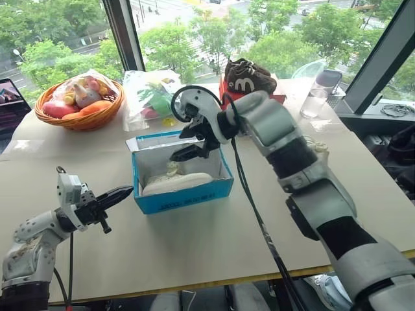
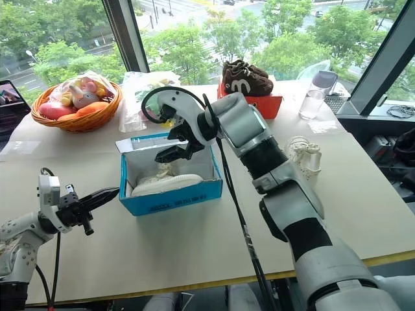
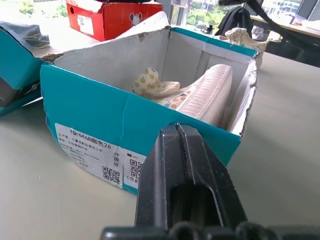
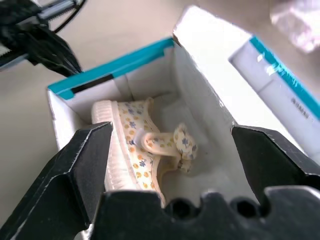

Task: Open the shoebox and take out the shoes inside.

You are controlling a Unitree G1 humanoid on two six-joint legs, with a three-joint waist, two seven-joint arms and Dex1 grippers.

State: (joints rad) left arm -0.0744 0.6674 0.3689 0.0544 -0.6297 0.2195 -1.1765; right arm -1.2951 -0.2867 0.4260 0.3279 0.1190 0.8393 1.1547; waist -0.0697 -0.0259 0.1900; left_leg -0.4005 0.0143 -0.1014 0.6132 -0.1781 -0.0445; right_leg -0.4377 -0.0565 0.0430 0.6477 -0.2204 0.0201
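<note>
The blue shoebox stands open at the table's middle, its lid folded back behind it. One cream shoe with a small print lies inside on its side, also seen close up as the shoe. A second cream shoe sits on the table to the box's right. My right gripper hangs open just above the box's inside, nothing between its fingers. My left gripper is shut and level, its tip right by the box's left wall.
A wicker basket of toys and a plastic bag stand at the back left. A red box bearing brown shoes and a clear cup are at the back right. A laptop sits at the far left.
</note>
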